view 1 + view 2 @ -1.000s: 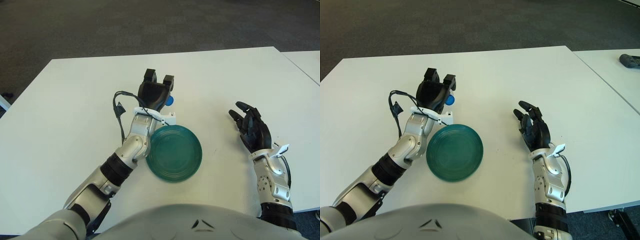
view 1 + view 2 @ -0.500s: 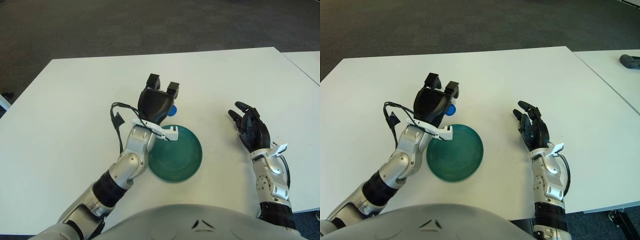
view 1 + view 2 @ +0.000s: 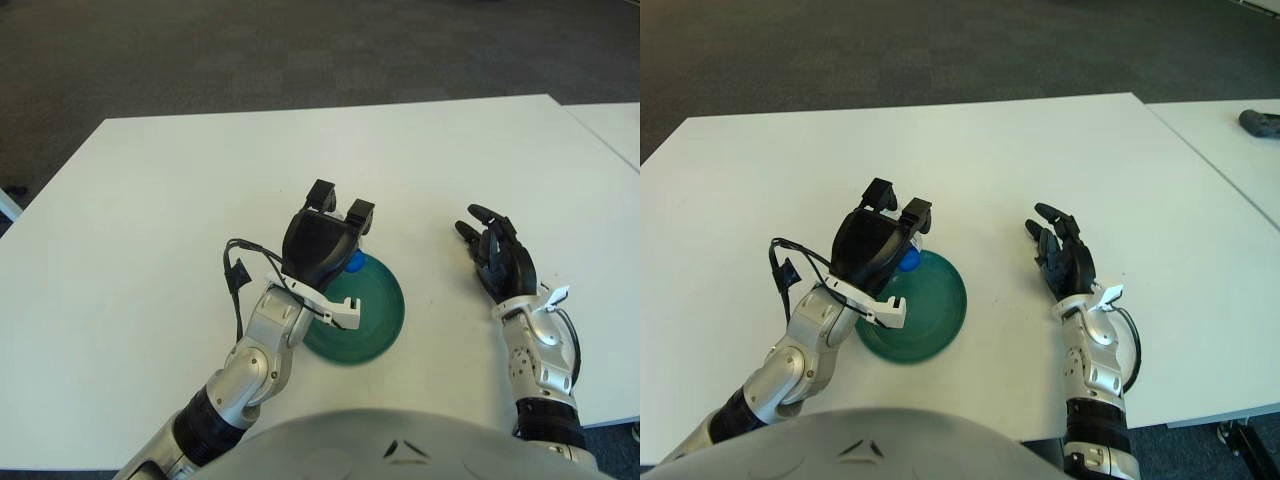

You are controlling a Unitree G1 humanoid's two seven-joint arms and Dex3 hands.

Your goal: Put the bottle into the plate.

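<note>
Left hand grips the bottle over the plate; it should lower until the bottle rests inside, then release. Right hand shows open, right of the plate

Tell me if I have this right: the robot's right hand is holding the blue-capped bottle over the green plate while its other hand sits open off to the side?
Not quite: the left hand holds the bottle over the green plate. The right hand is the one open off to the side, holding nothing. The right eye view shows this.
</note>
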